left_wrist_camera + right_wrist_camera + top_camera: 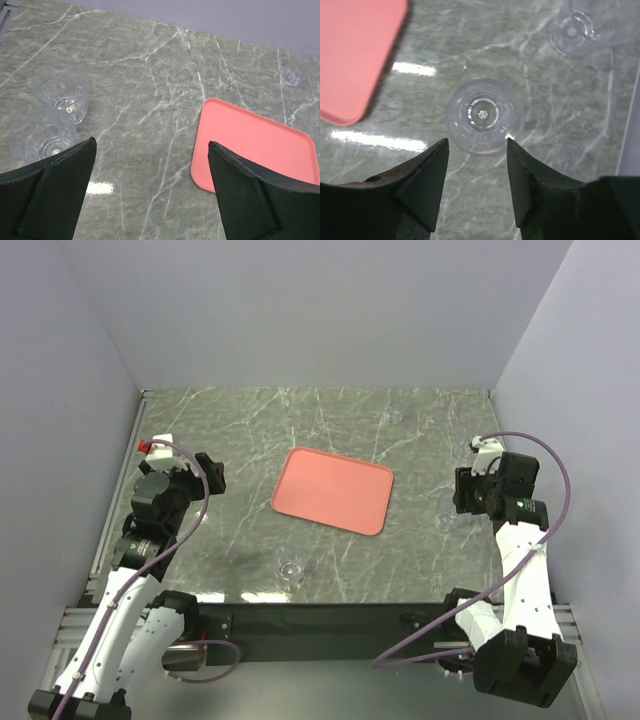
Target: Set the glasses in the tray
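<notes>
The salmon-pink tray (331,491) lies flat mid-table, with nothing on it. Clear glasses stand around it: one near the front edge (290,568), one at the back (393,415), one right of the tray (445,521). My right gripper (476,142) hangs over that right glass (484,115), jaws partly spread, the tips still well above its rim. A further glass (572,32) stands beyond it. My left gripper (151,145) is wide open over bare marble, with two glasses (62,90) (42,135) at its left and the tray (255,145) at its right.
The table is dark green marble (250,430), boxed in by pale walls at the back and both sides. A metal rail (125,480) runs along the left edge. The arm bases and cables (520,570) sit at the near edge.
</notes>
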`<state>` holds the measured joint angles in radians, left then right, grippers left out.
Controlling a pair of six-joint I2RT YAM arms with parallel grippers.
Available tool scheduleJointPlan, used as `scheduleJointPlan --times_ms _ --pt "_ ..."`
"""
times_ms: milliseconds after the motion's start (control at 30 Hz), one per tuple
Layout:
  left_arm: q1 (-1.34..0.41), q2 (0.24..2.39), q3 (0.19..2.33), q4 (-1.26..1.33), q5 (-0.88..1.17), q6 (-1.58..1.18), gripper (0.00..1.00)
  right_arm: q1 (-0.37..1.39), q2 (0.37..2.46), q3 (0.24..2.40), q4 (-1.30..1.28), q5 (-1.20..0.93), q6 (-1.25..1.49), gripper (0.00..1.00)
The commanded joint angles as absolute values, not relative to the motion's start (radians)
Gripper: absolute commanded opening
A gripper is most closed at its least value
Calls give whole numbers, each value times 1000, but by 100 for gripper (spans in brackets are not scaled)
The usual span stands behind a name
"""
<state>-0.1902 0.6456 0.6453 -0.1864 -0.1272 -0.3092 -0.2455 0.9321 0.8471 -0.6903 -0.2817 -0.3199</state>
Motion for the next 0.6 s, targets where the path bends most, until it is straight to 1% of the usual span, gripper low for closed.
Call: scheduleJointPlan --times_ms 0,67,167,200,567 --pt "-199 643 673 -158 -97 -316 99 -291 945 822 -635 -218 -268 53" --pt "-201 634 672 -156 -95 -316 99 -310 968 822 -626 -227 -267 50" --pt "-204 621 670 -150 -89 -316 99 -333 1026 831 -627 -255 -267 41" --pt "-203 623 669 -150 -87 -316 99 -337 1049 831 -627 -259 -267 40" --pt "-206 621 670 -144 -61 -316 99 -370 1134 827 -594 -239 -265 36"
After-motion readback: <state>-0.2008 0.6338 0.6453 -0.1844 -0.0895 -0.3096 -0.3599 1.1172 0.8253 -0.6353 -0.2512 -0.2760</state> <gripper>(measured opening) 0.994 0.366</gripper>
